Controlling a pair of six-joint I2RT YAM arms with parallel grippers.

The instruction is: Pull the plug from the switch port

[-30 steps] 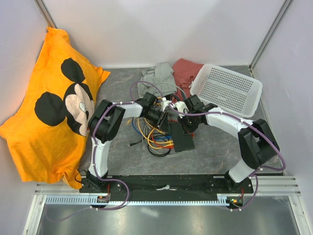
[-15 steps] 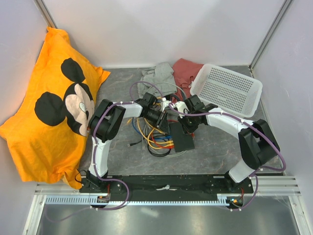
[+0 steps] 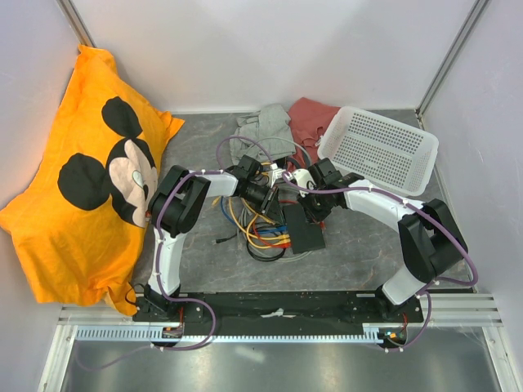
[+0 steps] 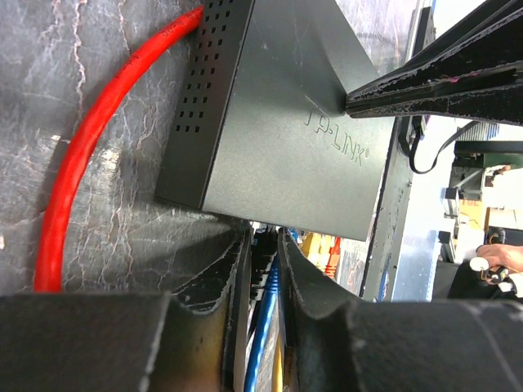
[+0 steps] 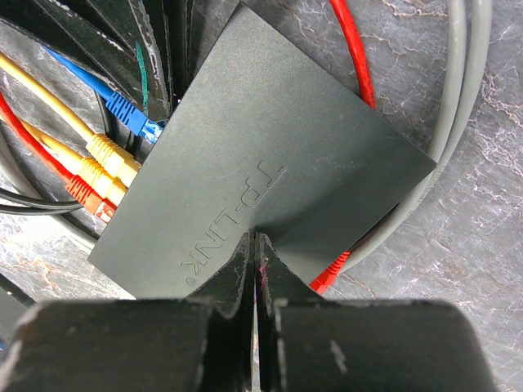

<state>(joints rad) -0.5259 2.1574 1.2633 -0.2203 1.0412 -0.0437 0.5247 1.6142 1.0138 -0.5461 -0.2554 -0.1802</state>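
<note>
The matte-black switch (image 3: 304, 231) lies flat on the grey table among cables, and it also shows in the left wrist view (image 4: 278, 122) and the right wrist view (image 5: 270, 147). A blue plug (image 5: 129, 110) sits in a socket on its edge, beside yellow plugs (image 5: 110, 155) and a red plug (image 5: 82, 192). My left gripper (image 4: 263, 241) is shut on a black plug (image 4: 270, 273) right at the switch's edge. My right gripper (image 5: 256, 238) is shut, with its tips pressed on the switch's top. In the top view the left gripper (image 3: 274, 198) and the right gripper (image 3: 309, 214) are close together.
A tangle of yellow, blue, red and black cables (image 3: 257, 233) lies left of the switch. A red cable (image 4: 82, 180) and a grey cable (image 5: 458, 122) loop around it. A white basket (image 3: 377, 149), grey cloth (image 3: 265, 126), red cloth (image 3: 309, 118) and an orange pillow (image 3: 90, 180) surround the area.
</note>
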